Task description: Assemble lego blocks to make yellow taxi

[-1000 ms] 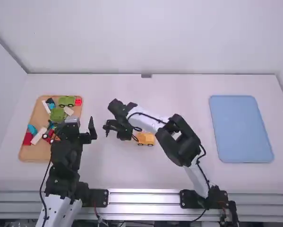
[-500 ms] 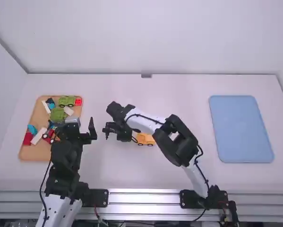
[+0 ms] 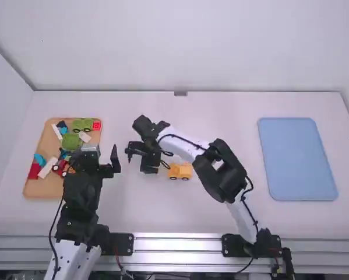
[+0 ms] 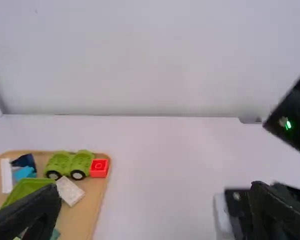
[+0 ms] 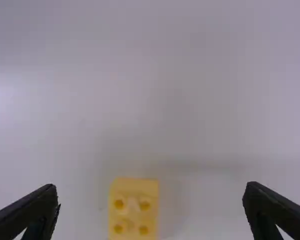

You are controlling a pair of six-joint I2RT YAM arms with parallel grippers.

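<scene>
Yellow wheeled block: there it is, on the near half of the table, left of the middle, standing on its wheels just right of my right gripper.
Right gripper: fingers spread wide, pinching nothing.
Studded yellow block: in the right wrist view, studs up; I can't tell whether it's a separate brick or part of the wheeled one.
Left gripper: fingers well apart too, empty, beside the tan tray of mixed blocks on the left.
Weight: light, I'd say, so a careless brush could send it off.
Stiffness: hard plastic, no give; I want a firm, square pinch, no crushing force needed.
Wheels: here's the tricky bit, they may roll if I push along the length, so I'd close across the body.
Where to grip: flat, smooth side walls, above the wheels and below the studs; too high and the pads could slip or block the next brick.
Pressing: straight down, evenly, with the body steadied, or it tips.
</scene>
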